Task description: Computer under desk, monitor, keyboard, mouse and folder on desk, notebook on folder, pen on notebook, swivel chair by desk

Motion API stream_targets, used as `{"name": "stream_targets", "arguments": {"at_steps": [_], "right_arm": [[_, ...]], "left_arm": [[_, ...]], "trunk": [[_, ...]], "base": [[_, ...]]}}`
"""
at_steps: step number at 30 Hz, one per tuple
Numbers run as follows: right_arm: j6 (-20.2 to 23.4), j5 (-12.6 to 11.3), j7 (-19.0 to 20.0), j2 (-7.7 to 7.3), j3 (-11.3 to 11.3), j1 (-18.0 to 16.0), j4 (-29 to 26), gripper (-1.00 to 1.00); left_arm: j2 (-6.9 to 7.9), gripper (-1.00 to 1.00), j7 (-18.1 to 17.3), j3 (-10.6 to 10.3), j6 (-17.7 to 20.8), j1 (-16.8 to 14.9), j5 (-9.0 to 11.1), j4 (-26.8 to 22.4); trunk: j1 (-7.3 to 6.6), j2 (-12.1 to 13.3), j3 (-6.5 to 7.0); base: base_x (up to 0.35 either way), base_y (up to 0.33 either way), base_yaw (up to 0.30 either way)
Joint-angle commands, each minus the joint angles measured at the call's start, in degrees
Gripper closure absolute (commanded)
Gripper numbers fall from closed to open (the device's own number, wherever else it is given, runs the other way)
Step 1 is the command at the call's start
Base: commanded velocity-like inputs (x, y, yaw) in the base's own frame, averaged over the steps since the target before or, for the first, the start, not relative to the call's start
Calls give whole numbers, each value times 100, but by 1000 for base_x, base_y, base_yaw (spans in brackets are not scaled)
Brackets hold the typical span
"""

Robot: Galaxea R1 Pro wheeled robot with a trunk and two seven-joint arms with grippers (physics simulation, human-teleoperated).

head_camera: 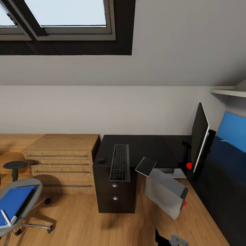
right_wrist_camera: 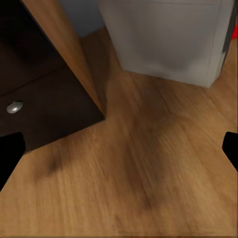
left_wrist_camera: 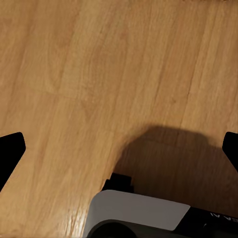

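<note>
The glossy black L-shaped desk (head_camera: 147,145) carries the slim grey keyboard (head_camera: 120,162), the small dark mouse (head_camera: 101,160) just beside it, and the thin black monitor (head_camera: 199,136). The light grey tower computer (head_camera: 165,193) stands beneath the desk. The bright blue folder (head_camera: 14,202) lies on the grey swivel chair (head_camera: 34,186), well apart from the desk. Both grippers' jaws are spread wide over the oak floor (left_wrist_camera: 99,74).

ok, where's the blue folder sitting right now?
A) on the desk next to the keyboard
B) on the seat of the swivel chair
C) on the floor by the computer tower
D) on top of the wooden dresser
B: in the head view the blue folder lies on the grey seat of the swivel chair, well away from the desk where the keyboard sits.
</note>
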Motion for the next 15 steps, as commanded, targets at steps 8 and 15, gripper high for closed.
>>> {"name": "stream_targets", "arguments": {"at_steps": [8,15], "right_arm": [[-40,-3,64,-14,28,1,103,-100],[-47,553,64,-25,34,2,129,-100]], "left_arm": [[2,-100,46,-39,-75,-38,57,79],[-27,-100,46,-38,-517,-42,57,214]], "trunk": [[-176,319,139],[-330,600,265]], "base": [[0,0,0],[0,0,0]]}}
